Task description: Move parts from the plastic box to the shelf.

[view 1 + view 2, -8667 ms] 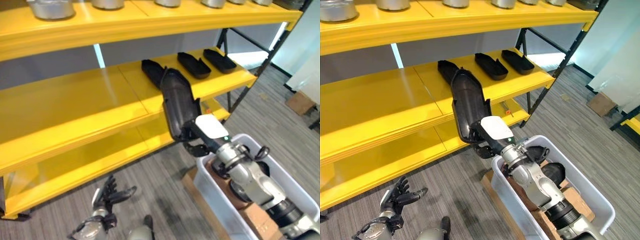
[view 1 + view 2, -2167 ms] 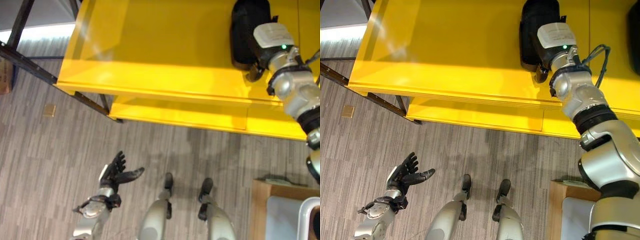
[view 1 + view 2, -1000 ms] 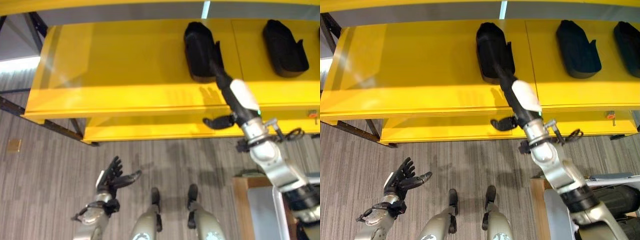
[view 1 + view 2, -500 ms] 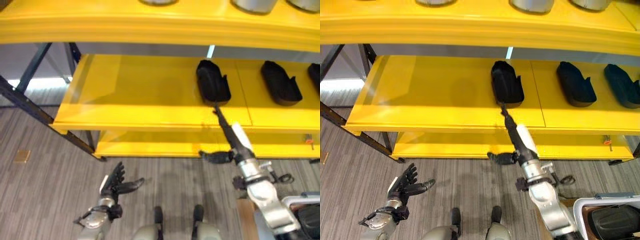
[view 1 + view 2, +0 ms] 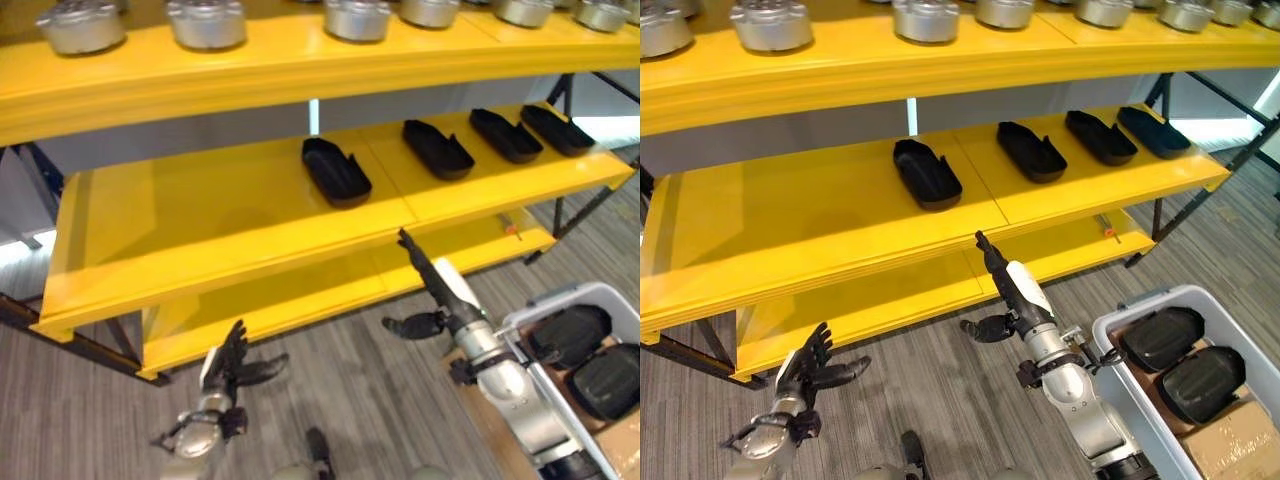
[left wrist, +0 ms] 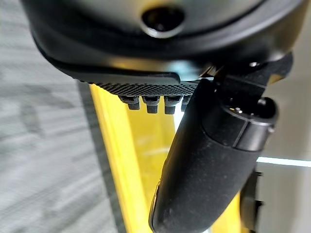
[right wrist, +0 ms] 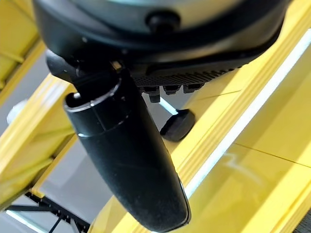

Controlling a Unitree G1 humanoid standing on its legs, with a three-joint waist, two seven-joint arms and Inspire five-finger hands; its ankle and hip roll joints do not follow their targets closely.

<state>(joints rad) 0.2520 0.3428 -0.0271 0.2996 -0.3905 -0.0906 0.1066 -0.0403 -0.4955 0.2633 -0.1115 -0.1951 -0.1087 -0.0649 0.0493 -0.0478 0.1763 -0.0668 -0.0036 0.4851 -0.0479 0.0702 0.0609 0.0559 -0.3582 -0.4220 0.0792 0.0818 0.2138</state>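
Four black moulded parts lie in a row on the yellow middle shelf (image 5: 200,230); the leftmost part (image 5: 335,171) sits apart from the other three (image 5: 437,149). My right hand (image 5: 447,290) is open below the shelf's front edge, fingers straight and pointing up at it, holding nothing. In the right wrist view its thumb (image 7: 126,155) stands free before the yellow boards. The white plastic box (image 5: 1137,303) at the lower right holds two more black parts (image 5: 1160,338). My left hand (image 5: 224,372) hangs open low on the left, over the floor.
Several silver metal pots (image 5: 205,22) line the top shelf. A lower yellow shelf (image 5: 300,295) runs just above the grey floor. Dark frame struts (image 5: 585,205) brace the shelf's right end. Brown cardboard (image 5: 1232,442) lies in the box beside the parts.
The view has swung round, taking in the whole shelf and the box. My right hand has drawn back from the leftmost part, which stays on the shelf. The left hand stays idle.
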